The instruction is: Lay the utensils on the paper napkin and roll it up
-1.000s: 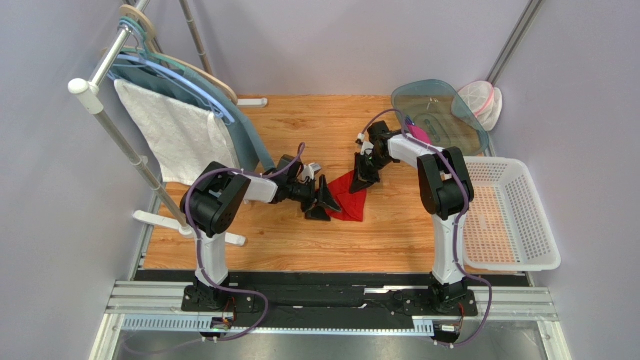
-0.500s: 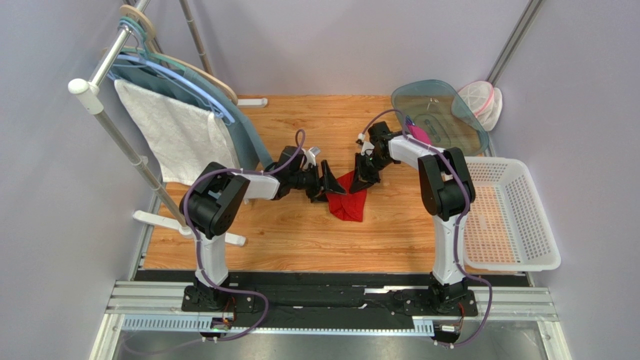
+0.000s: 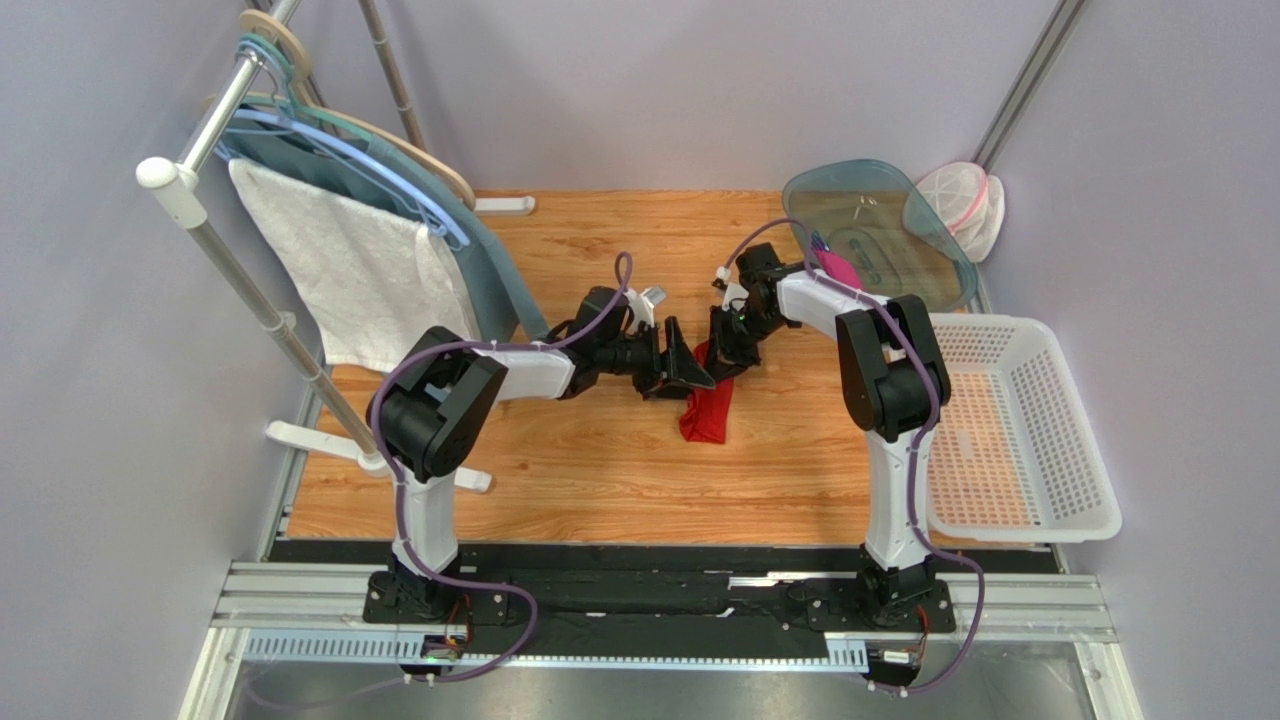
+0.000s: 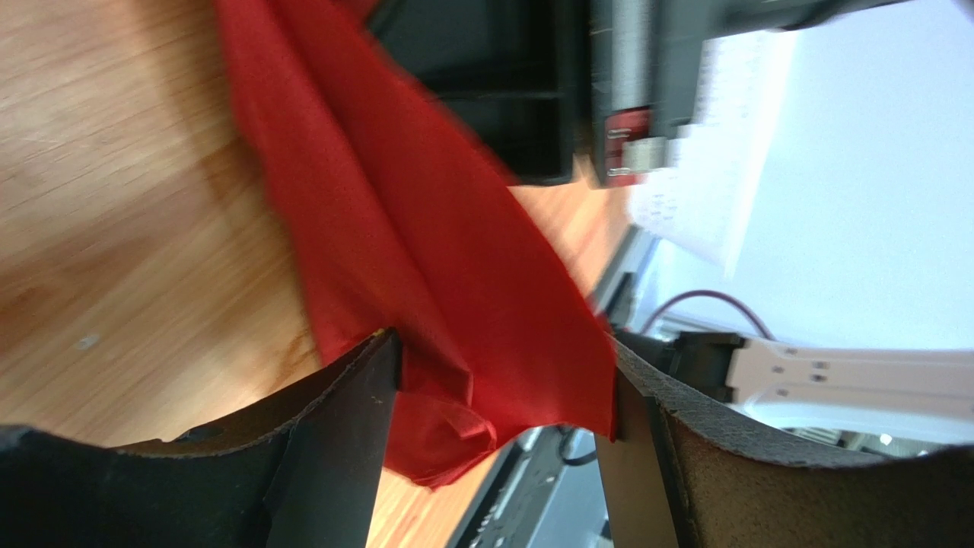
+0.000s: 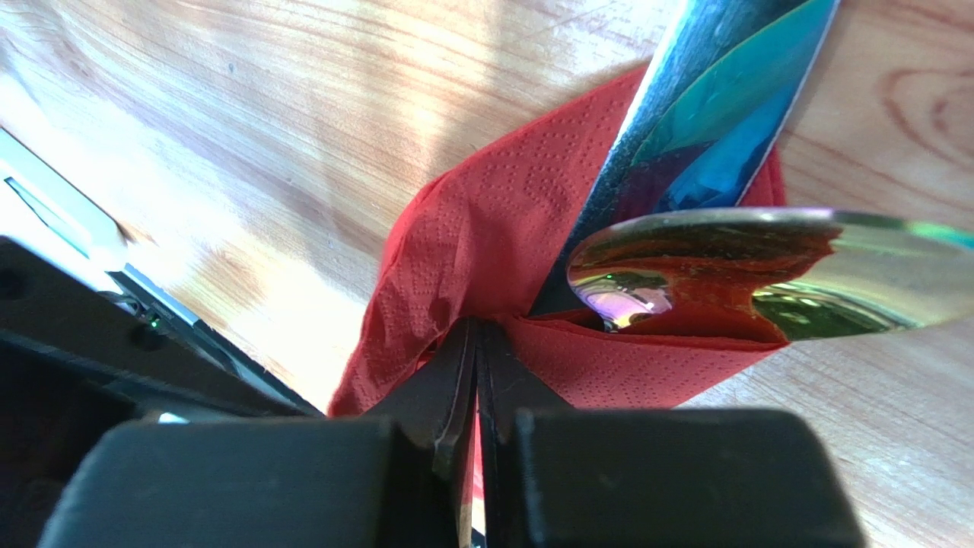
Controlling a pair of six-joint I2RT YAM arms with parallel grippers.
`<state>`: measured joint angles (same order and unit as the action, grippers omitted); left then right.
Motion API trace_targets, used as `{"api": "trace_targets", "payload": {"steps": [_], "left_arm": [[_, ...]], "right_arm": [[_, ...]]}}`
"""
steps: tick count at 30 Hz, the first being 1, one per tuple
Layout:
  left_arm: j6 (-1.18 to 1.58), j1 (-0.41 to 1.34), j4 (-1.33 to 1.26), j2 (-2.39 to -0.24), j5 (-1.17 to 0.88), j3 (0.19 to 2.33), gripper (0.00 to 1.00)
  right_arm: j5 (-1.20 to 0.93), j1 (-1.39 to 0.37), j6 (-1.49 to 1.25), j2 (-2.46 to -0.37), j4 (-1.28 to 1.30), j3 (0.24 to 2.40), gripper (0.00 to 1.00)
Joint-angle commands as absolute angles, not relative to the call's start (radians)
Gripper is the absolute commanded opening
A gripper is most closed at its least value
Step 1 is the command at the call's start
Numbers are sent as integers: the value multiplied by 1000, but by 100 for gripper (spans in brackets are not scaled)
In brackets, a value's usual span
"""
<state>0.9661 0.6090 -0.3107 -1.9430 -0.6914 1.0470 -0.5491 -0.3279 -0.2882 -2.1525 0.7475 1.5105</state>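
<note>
My right gripper is clamped on the paper napkin, pinning its fold over the utensils on the table. My left gripper, jaws apart, straddles the loose red flap, apparently to tuck it inward.

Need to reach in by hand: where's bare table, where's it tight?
Bare: near wood strip between the paper napkin and the black base rail; far wood between the white towel and the clear lid. Tight: centre, where both arms' jaws meet at the napkin holding the utensils.
</note>
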Motion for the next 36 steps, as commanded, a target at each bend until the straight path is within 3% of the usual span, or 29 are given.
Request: {"api": "trace_targets", "payload": {"steps": [1,7,18,25,36], "left_arm": [[859,609,-112,-1960,-620,1104,70],[813,607,63,-1931,-531,1085,75],[986,609,-268,-1910,-696,962,79],[1037,646,-368,-1910,-673,966,80],[1082,693,-302,-1971,-525,930,84]], "right_arm": [[-345,-344,-247,-2237,729,1462,1],[-347,-345,-250,-2241,729,1466,1],[-344,-345,-253,-2238,723,1459,1],[-336,-345,-255,-2233,716,1457,1],[-319,-345,-258,-2227,715,1453,1]]}}
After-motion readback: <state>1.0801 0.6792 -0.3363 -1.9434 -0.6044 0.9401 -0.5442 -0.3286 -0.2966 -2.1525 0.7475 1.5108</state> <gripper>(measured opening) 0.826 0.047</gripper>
